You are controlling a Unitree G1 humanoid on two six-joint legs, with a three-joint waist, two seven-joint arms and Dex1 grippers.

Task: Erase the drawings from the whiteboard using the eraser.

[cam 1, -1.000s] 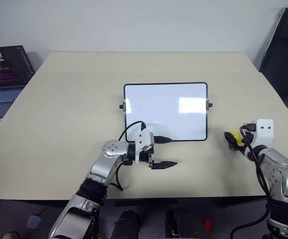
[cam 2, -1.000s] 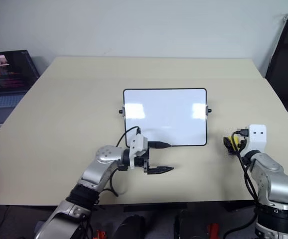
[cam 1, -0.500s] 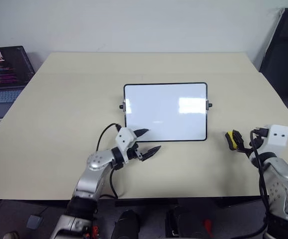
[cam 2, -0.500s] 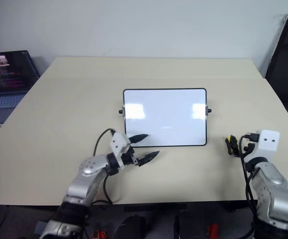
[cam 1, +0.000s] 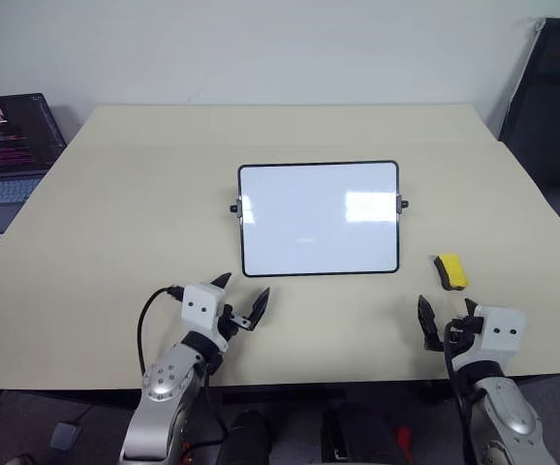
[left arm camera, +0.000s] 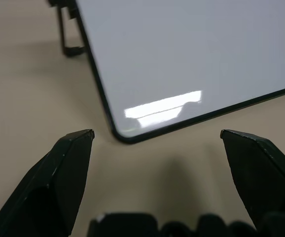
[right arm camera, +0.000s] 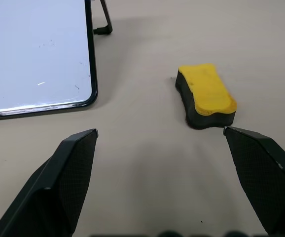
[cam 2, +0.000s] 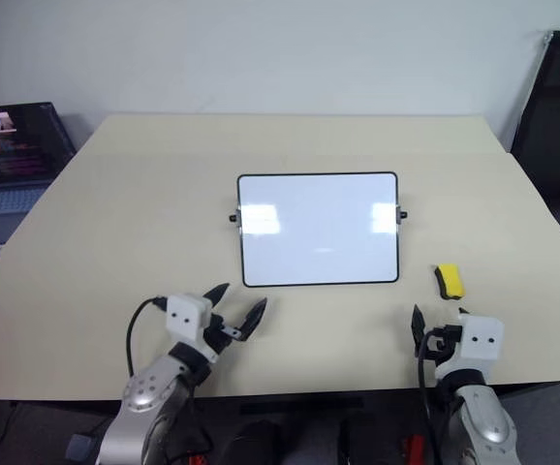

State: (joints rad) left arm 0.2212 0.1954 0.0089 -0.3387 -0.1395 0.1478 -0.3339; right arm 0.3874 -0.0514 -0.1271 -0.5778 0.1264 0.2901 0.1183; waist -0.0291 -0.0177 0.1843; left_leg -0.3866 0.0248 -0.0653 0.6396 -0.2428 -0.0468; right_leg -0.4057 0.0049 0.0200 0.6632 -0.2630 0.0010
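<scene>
The whiteboard [cam 1: 319, 218] stands tilted mid-table, black-framed, its face plain white with glare and a few faint specks. No drawings are in view. To the right of the board's near corner, the yellow eraser [cam 1: 450, 271] with its black edge rests alone on the table. My left gripper [cam 1: 241, 295] hovers open near the table's front edge, pointing at the board's near left corner [left arm camera: 120, 133] and holding nothing. My right gripper [right arm camera: 160, 132] is open and empty too. It sits short of the eraser [right arm camera: 205, 95], which lies beyond and toward its right finger.
An open laptop [cam 1: 9, 145] sits off the table's far left corner. A black chair [cam 1: 551, 97] stands at the far right. The beige table [cam 1: 144, 194] runs wide around the board, and its front edge is just under both grippers.
Both arms have pulled back toward the table's front edge. The right gripper has come away from the eraser, leaving it lying on the table. The left gripper has swung from pointing sideways to pointing forward.
</scene>
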